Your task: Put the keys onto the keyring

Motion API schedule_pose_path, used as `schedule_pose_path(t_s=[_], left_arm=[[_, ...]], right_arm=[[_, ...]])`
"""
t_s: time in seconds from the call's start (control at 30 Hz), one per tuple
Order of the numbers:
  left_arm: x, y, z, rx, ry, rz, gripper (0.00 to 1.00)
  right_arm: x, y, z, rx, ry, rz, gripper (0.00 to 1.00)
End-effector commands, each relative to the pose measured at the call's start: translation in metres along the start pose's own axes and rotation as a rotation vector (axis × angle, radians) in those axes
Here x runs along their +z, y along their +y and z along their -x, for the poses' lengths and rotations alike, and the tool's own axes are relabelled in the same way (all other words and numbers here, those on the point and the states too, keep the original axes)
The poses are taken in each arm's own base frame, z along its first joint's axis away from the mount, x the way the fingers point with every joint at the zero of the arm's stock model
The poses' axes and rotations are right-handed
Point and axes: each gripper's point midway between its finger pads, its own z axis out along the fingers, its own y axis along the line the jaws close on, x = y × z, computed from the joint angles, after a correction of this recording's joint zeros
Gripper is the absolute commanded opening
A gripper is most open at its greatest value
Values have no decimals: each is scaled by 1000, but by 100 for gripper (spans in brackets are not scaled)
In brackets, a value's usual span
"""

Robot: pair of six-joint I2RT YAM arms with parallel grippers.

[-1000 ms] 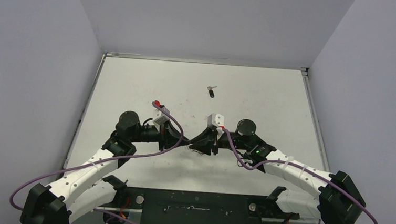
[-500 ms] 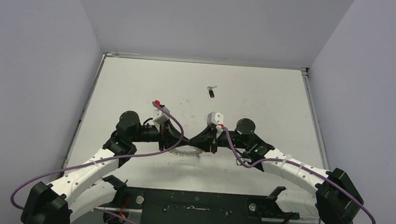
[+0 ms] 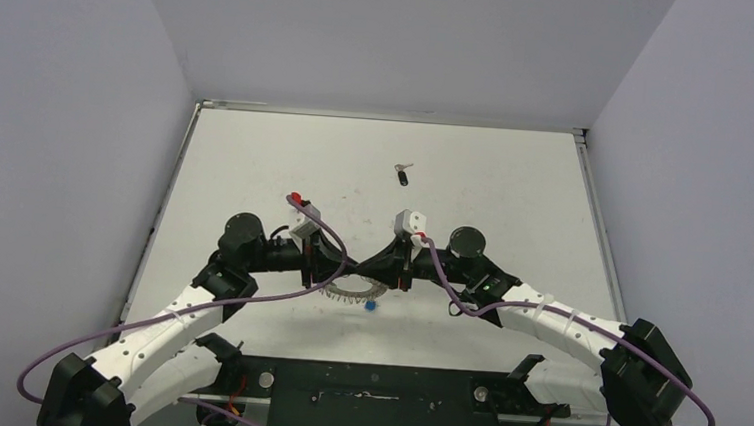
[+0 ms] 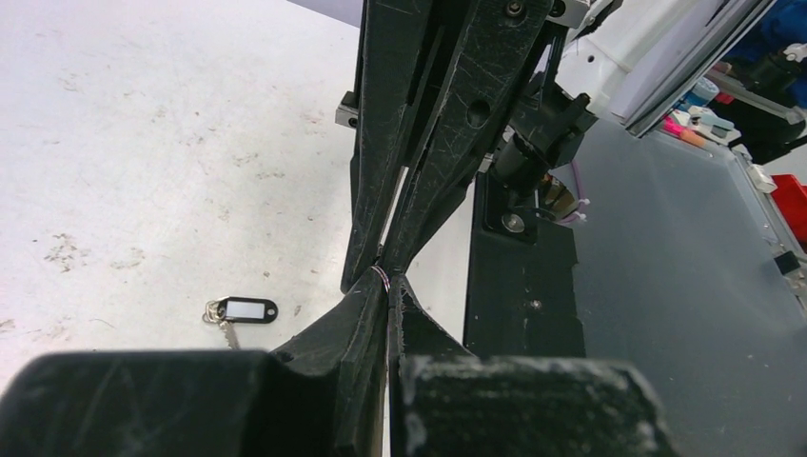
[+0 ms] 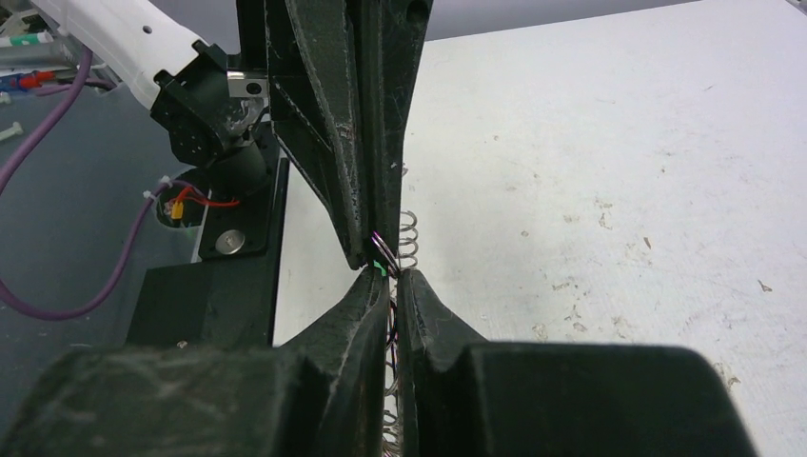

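The keyring [image 3: 346, 291], a silvery ring with a coiled rim, hangs just under both grippers near the middle of the table. My left gripper [image 3: 348, 265] is shut on a thin strand of it [image 4: 383, 274]. Tip to tip against it, my right gripper [image 3: 369, 267] is also shut on the ring, whose coils [image 5: 408, 236] show beside and between its fingers. One key with a black head [image 3: 402, 176] lies alone on the table beyond the grippers. It shows at the lower left in the left wrist view [image 4: 243, 310].
A blue-headed key [image 3: 370, 306] hangs at the ring's near right side, and a green bit [image 5: 381, 271] shows at the pinch point. The white table [image 3: 514, 203] is walled on three sides. The black base plate [image 3: 371, 383] runs along the near edge.
The right gripper has closed onto the ring. The ring has come into view below the grippers, with the blue key now showing. The left wrist shifted slightly toward the near edge.
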Motion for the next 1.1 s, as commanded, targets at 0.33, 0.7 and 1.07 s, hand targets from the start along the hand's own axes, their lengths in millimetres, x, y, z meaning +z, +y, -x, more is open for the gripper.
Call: schedule_pose_path(t_s=[0.33,0.7,1.07], left_arm=[[-9,4,27,129,-51,99,31],[-15,4,20,299,-38,110,37],[-9,6,7,621,-65,175,39]], right_arm=[[-5,-11,21,-24,-89,-88,0],[-7,-13,23,-18,-84,-107,0],[-5,-19,28,77,-88,-153,0]])
